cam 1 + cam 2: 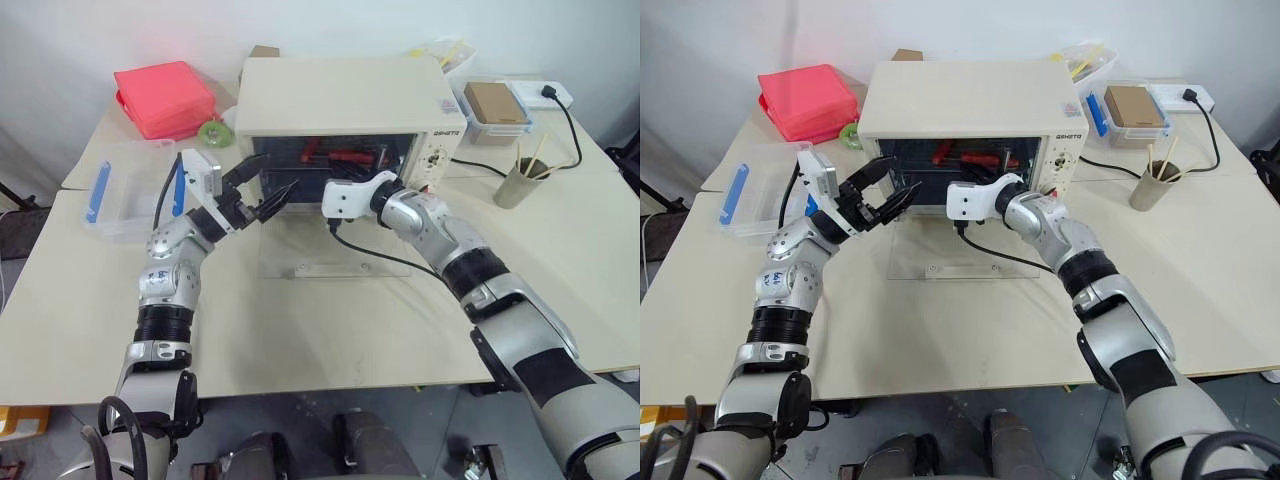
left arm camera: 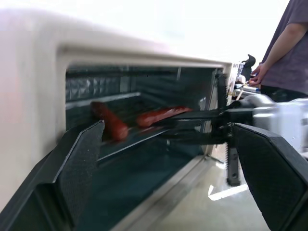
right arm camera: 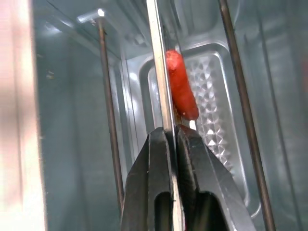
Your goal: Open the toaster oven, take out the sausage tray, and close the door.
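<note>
My right end effector [image 3: 172, 144] reaches into the open toaster oven [image 1: 350, 95], its two black fingers pinched narrow on the thin front rim of the sausage tray [image 3: 161, 82], which sits inside the oven cavity on its rails. Red-brown sausages [image 2: 159, 115] lie on the tray inside; one shows just beyond my right fingertips in the right wrist view. The door [image 1: 335, 262], a clear glass panel, lies folded down flat on the surface [image 1: 330, 330] in front of the oven.

My left end effector [image 1: 268, 195] hangs at the left side of the oven's mouth, fingers spread wide and gripping nothing, just beside the opening and a little apart from my right wrist. In the left wrist view its two black fingers [image 2: 82, 168] frame the cavity, with my right end effector stretched across to the tray.

The oven stands at the middle of the cream surface. A clear plastic box with blue clips [image 1: 120, 190] rests to its left, a red folded stack [image 1: 165, 98] behind that, and a cup of sticks [image 1: 520, 180] to the oven's right. A person [image 2: 288, 48] stands beyond the oven in the left wrist view.
</note>
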Tool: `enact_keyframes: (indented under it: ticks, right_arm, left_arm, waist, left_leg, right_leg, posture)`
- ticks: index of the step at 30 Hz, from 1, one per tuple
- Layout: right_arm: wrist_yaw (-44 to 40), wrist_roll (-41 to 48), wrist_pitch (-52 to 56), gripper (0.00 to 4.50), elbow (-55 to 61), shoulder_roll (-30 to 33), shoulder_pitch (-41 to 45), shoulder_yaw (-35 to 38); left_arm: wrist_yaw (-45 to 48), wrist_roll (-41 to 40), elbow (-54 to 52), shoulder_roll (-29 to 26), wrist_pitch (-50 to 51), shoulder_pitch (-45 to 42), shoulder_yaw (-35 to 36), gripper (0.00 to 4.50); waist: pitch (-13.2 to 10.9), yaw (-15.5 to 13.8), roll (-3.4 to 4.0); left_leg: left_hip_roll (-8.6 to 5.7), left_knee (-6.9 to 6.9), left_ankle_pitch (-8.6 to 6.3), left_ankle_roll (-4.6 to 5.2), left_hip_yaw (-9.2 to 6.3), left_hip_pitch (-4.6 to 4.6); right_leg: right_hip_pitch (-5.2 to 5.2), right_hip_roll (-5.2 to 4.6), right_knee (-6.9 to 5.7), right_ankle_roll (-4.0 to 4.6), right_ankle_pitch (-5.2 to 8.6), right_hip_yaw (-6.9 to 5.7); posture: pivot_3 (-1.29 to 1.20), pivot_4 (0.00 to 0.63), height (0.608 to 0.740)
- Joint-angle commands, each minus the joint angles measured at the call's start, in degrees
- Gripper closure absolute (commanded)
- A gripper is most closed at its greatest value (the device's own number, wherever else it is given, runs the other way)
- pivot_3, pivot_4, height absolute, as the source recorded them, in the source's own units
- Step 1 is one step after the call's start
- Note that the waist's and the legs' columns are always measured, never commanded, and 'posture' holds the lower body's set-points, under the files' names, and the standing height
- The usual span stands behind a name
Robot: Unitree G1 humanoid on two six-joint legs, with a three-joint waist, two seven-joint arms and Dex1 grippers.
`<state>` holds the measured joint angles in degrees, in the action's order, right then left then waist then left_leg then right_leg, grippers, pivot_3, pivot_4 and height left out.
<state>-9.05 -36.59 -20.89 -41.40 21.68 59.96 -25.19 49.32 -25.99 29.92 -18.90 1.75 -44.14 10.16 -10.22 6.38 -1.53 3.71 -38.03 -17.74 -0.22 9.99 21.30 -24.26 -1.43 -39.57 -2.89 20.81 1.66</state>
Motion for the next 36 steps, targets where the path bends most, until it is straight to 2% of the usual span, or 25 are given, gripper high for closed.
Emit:
enact_keyframes:
  ticks: [1, 9, 18, 29, 36]
  right_arm:
    - [-3.51, 2.58, 1.81, 4.49, 13.57, 1.85, -5.26, 2.79]
    - [-11.64, 3.00, 8.90, 4.49, 36.39, 6.38, -19.86, 6.23]
    - [-14.98, 2.61, 12.32, 4.49, 46.73, 8.71, -27.31, 8.31]
    - [-21.40, 3.52, 15.53, 4.49, 60.45, 10.21, -35.51, 9.39]
    - [-24.17, 3.94, 16.06, 4.49, 63.73, 11.02, -38.50, 10.54]
  left_arm:
    - [0.71, 0.27, 2.31, -1.13, -1.51, -2.48, 1.31, 0.00]
    - [1.99, -0.05, 2.94, -0.86, -0.76, -2.26, 1.38, 0.00]
    - [4.22, -1.38, -0.85, -2.90, 3.91, 0.45, 1.54, 0.00]
    - [4.37, -8.52, -12.50, -7.03, 23.61, 7.06, 3.40, 0.00]
    - [-1.01, -18.53, -19.27, -11.65, 48.66, 8.95, 6.57, 0.00]
  waist:
    - [0.00, -0.15, 0.00]
    - [0.00, -1.00, 0.00]
    - [-0.01, -1.59, -0.02]
    - [-0.02, -1.82, -0.05]
    - [-0.05, -1.69, -0.10]
  left_leg:
    - [-0.01, -0.04, 0.00, 0.00, 0.01, 0.01]
    - [-0.01, -0.10, 0.01, -0.02, 0.03, 0.01]
    - [-0.03, -0.13, 0.01, -0.02, 0.08, 0.00]
    - [-0.03, -0.16, 0.01, -0.02, 0.06, 0.01]
    - [-0.03, -0.17, 0.01, -0.03, 0.04, -0.01]
  right_leg:
    - [0.00, 0.00, -0.02, 0.00, 0.00, 0.02]
    - [0.01, 0.00, 0.00, 0.00, 0.00, 0.05]
    - [0.00, 0.01, 0.02, 0.00, 0.00, 0.09]
    - [0.01, 0.00, 0.02, 0.00, 0.00, 0.09]
    - [0.01, 0.01, -0.03, 0.01, 0.00, 0.10]
  posture:
    - [0.00, 0.150, 0.740]
    - [0.00, 0.150, 0.740]
    - [0.00, 0.150, 0.740]
    - [0.00, 0.150, 0.740]
    - [0.00, 0.150, 0.740]
